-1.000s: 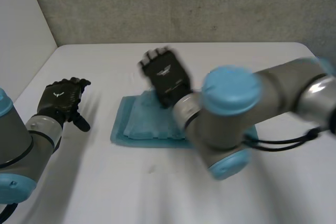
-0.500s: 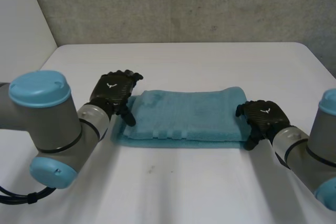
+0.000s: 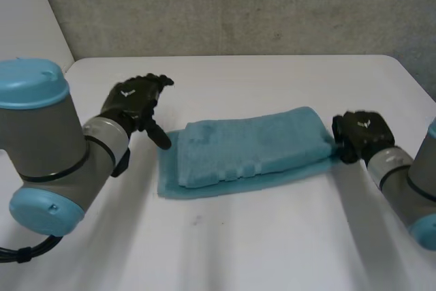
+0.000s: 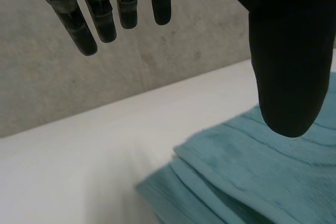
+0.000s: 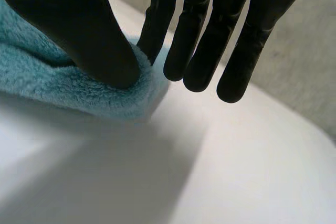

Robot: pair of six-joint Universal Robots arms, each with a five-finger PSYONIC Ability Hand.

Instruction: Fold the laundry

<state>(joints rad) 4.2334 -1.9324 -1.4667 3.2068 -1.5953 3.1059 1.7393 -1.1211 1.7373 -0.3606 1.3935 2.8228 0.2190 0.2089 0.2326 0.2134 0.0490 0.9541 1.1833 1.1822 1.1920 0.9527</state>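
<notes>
Folded teal towel (image 3: 248, 151), centre frame on the white table (image 3: 259, 243), now lies skewed. The right hand (image 3: 361, 134), pinching its right end between thumb and finger, has drawn it toward upper right. The left hand (image 3: 129, 103), relaxed and empty, has lifted off to upper left. This is probably final straightening.

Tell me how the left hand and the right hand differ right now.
The left hand is raised clear of the towel, beside its left end; the right hand is low at its right end, touching it. The left hand's fingers are relaxed and hold nothing; the right hand's thumb and a finger pinch the towel's end. Both hands are black, one at either end of the same folded towel.
</notes>
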